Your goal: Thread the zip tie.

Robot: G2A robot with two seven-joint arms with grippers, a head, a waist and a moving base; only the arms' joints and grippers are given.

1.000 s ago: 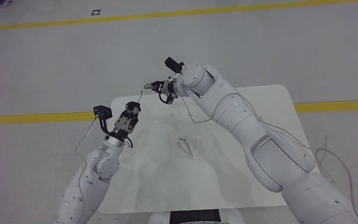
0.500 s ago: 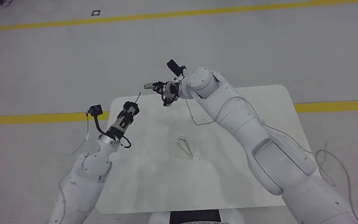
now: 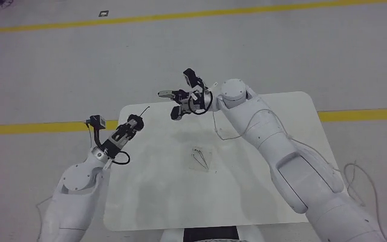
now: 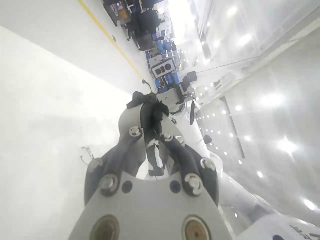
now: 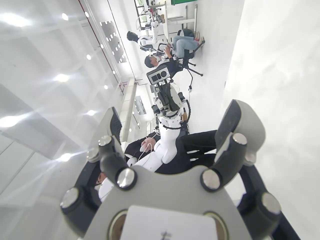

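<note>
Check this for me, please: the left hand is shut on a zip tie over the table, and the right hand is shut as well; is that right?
Not quite. The right hand is open: the right wrist view shows it spread wide with nothing in it. The rest stands: the left hand is shut on the zip tie over the table.

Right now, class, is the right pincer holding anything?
No, the right pincer is open, its two fingers spread wide apart with nothing gripped between them.
</note>
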